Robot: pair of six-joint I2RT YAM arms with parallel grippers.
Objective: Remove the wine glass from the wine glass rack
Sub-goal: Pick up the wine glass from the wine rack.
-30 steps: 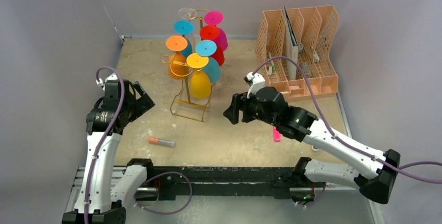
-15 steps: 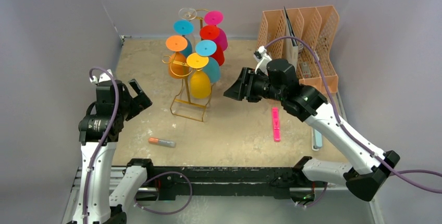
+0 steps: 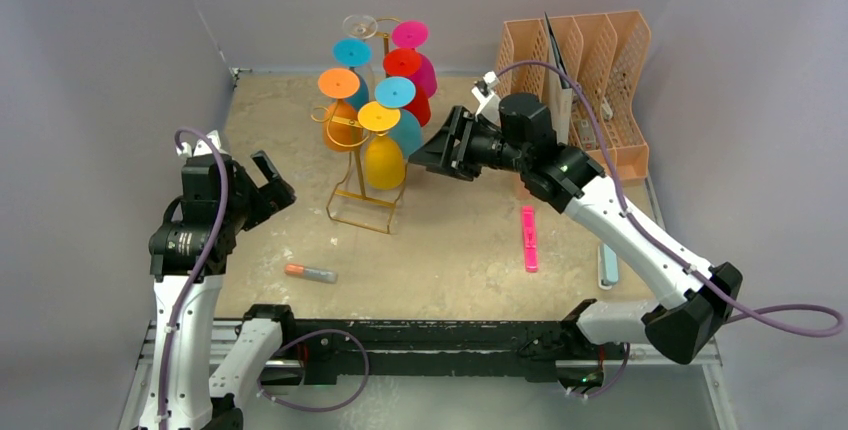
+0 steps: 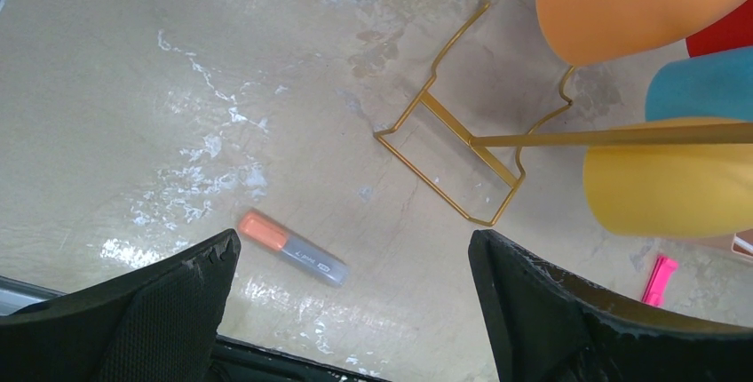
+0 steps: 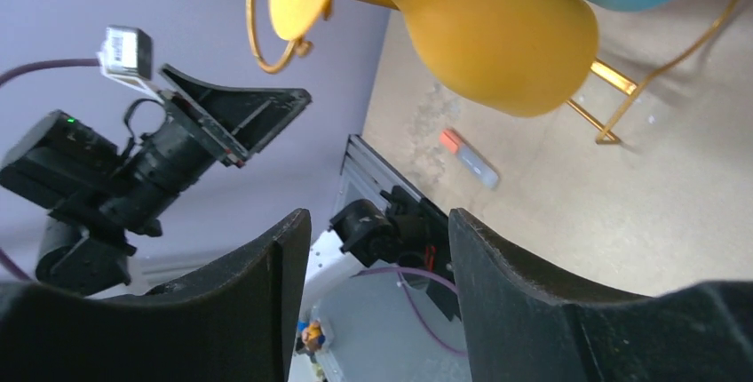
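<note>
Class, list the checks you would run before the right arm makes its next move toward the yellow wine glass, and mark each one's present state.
1. Right tool open: ok.
2. Yellow wine glass hanging on the wine glass rack: ok.
3. Glass inside the right tool's grip: not ok, not yet reached.
4. Left tool apart from the rack: ok.
5. Teal glass free of the yellow one: cannot tell.

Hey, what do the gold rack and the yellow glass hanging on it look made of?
The wine glass rack looks like thin bent metal wire, shiny gold finish, glinting along its bar. The yellow wine glass is opaque and matte with even shading: likely plastic or coated glass; the look leaves that open.
</note>
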